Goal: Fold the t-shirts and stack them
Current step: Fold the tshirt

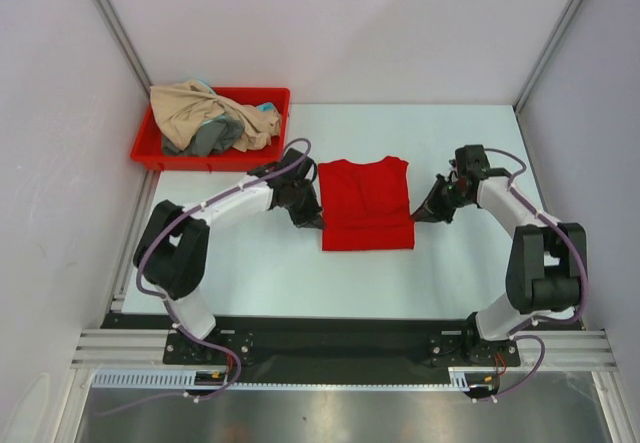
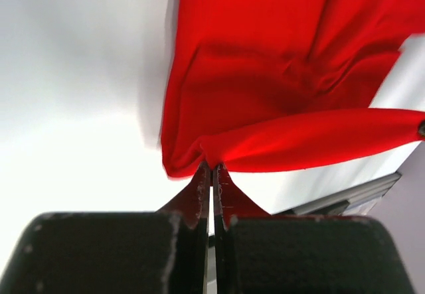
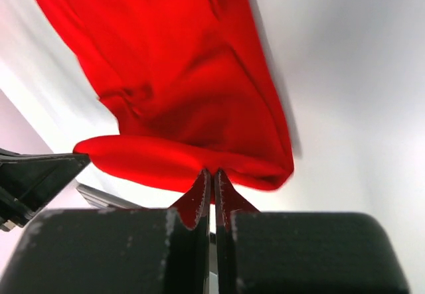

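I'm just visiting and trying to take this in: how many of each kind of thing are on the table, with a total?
Red t-shirt, pinched at both sides by the claws: 1
Red tray: 1
Crumpled clothes in the tray, beige and grey showing: 1 heap; the number of shirts in it cannot be told
Total: 3

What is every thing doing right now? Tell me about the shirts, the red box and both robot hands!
red t-shirt: partly folded on the table, pinched at both side edges.
left gripper: shut on the red t-shirt's edge.
right gripper: shut on the red t-shirt's opposite edge.
beige t-shirt: crumpled, unfolded, in the tray.
grey t-shirt: crumpled under the beige one.
red tray: holding the heap of unfolded shirts.
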Action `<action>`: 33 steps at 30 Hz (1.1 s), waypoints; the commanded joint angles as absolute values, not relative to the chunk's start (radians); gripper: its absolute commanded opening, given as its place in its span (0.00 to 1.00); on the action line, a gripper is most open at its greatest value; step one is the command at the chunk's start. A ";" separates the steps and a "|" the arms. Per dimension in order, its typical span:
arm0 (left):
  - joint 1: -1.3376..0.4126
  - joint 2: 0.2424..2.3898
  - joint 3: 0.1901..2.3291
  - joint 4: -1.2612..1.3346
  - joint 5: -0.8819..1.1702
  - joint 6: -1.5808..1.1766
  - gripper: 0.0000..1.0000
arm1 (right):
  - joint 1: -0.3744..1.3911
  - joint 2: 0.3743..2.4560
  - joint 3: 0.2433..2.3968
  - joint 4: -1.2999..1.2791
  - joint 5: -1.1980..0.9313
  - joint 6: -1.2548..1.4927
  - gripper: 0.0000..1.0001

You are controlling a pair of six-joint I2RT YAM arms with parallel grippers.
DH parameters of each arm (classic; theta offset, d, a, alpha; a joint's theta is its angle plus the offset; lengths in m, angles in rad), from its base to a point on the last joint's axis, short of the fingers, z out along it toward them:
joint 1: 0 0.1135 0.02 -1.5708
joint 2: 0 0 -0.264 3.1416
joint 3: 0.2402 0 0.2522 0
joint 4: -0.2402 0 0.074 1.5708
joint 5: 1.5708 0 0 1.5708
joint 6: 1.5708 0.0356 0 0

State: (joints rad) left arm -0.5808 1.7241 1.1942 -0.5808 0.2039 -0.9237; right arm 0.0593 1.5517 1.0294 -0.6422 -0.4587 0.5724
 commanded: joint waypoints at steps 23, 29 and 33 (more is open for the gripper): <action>-0.374 2.094 1.838 -0.690 0.245 -0.779 0.00 | 0.023 2.049 1.755 -0.716 -0.506 0.589 0.00; -0.359 2.140 1.925 -0.692 0.259 -0.788 0.00 | 0.020 2.112 1.838 -0.715 -0.525 0.606 0.00; -0.350 2.187 1.991 -0.703 0.267 -0.799 0.00 | 0.018 2.154 1.891 -0.715 -0.535 0.615 0.00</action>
